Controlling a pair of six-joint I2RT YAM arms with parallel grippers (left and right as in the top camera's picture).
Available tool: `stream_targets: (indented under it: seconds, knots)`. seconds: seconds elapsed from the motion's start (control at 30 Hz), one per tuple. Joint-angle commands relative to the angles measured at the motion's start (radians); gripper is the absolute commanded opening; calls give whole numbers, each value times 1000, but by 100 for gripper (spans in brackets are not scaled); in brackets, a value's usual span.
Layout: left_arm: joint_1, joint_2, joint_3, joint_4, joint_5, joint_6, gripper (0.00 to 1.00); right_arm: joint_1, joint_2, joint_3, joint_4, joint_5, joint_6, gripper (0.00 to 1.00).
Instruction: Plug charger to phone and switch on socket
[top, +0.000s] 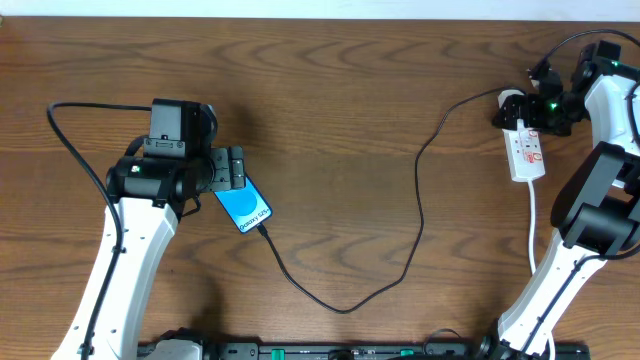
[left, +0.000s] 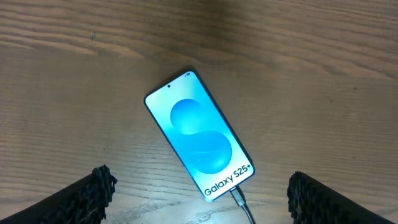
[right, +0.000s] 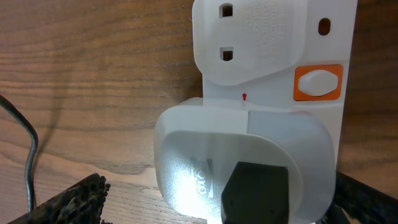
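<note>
The phone (top: 243, 205) (left: 199, 143) lies face up on the wooden table, its blue screen lit. The charger's thin black cable (top: 345, 308) loops across the table, and its small plug (left: 239, 198) sits in the phone's bottom edge. My left gripper (top: 238, 172) (left: 200, 182) hovers over the phone, open, with its fingers (left: 84, 199) wide apart. The white socket (top: 527, 150) (right: 273, 56) lies at the far right with a white adapter (right: 242, 162) plugged into its end. An orange-red switch (right: 317, 83) sits beside it. My right gripper (top: 527, 108) (right: 217, 202) is open astride the adapter.
The socket's white cord (top: 533, 235) runs toward the front edge beside the right arm's base. A black cable (top: 75, 150) arcs along the left arm. The charger cable (right: 28, 155) passes left of the adapter. Bare wood lies between the arms.
</note>
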Motion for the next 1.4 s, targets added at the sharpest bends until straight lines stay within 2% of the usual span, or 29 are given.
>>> stream_targets:
  seconds: [0.0,0.17,0.4,1.03,1.37]
  knots:
    - [0,-3,16,-3,-17,14,91,37,39,-39,-26,-45,19,99]
    - [0,-3,16,-3,-17,14,91,26,39,28,-92,26,19,99]
    - [0,-3,16,-3,-17,13,91,7,39,128,-136,27,18,99]
    - [0,-3,16,-3,-16,13,91,13,40,53,-65,-56,38,99]
    - [0,-3,16,-3,-16,14,91,23,40,47,-68,-31,37,99]
